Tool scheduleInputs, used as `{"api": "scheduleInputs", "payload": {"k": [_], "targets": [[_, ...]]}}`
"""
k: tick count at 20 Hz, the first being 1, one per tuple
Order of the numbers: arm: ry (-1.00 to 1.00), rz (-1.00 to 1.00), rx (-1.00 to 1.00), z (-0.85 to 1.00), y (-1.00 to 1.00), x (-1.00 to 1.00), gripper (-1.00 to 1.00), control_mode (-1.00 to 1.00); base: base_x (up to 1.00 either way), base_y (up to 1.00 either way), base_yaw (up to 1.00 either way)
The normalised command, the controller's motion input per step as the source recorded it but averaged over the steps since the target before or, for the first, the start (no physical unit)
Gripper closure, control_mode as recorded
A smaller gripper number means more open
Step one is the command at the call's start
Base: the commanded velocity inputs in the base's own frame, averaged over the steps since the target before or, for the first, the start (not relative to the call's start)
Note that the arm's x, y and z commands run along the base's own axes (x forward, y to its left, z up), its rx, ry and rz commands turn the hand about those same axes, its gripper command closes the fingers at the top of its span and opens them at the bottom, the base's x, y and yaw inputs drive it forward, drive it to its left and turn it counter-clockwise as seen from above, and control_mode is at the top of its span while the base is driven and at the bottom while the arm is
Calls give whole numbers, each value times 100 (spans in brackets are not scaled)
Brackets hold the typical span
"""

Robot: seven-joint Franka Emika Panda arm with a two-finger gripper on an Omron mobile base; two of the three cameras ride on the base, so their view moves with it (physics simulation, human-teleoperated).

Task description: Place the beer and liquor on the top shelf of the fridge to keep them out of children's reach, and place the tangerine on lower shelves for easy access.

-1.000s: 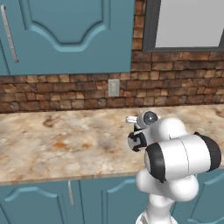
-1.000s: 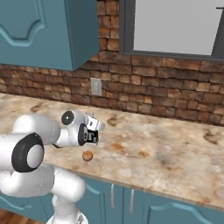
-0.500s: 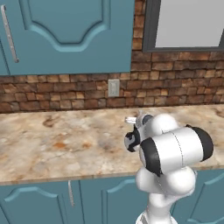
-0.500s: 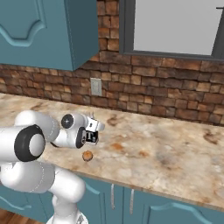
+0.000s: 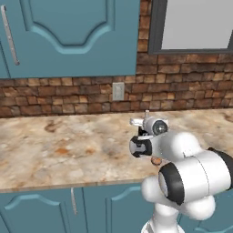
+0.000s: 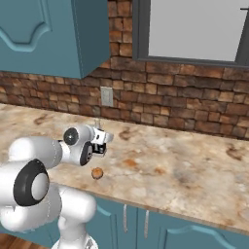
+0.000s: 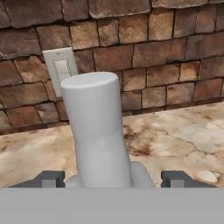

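- Liquor: stands upright on the hand camera, directly between the claw tips. Its pale neck and cap rise straight up, and the shoulders flare out at the foot of the view.
- Claw state: jaws fairly wide, one dark tip on each side of the bottle's shoulders. The left tip looks to be touching. The right is touching or a hair off. Read as closed on the bottle's body, though the contact is hard to confirm.
- Cannot tell whether the bottle's base rests on the worktop or is just clear of it.
- Claw points level toward the brick wall, with the wall outlet behind the neck.
- Tangerine: lies loose on the worktop near the front edge, just below and in front of the arm's wrist, apart from the claw.
- Handling, liquor: judged rigid, smooth glass, so slippery and breakable. Likely heavy for its width if full, and top-tall, so inclined to swing or tip.
- Best hold: across the flat sides of the square body below the shoulders, where the faces give the pads purchase. The round neck would be likely to pivot. Keep it upright and move slowly.
- Handling, tangerine: judged light, slightly soft and prone to roll. Take it across the middle with a gentle squeeze.
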Motion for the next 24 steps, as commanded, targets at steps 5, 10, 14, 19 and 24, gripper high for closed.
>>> {"api": "scheduleInputs", "payload": {"k": [5,10,14,19,24], "targets": [[4,9,0,100,-55,-31,100,-100,0,0,0],[11,7,0,100,-70,-46,100,-100,0,0,0],[20,6,0,100,-48,-68,100,-100,0,0,0],[4,1,-5,57,-6,-100,100,-100,0,0,0],[-5,1,-16,25,19,-98,100,-100,0,0,0]]}}
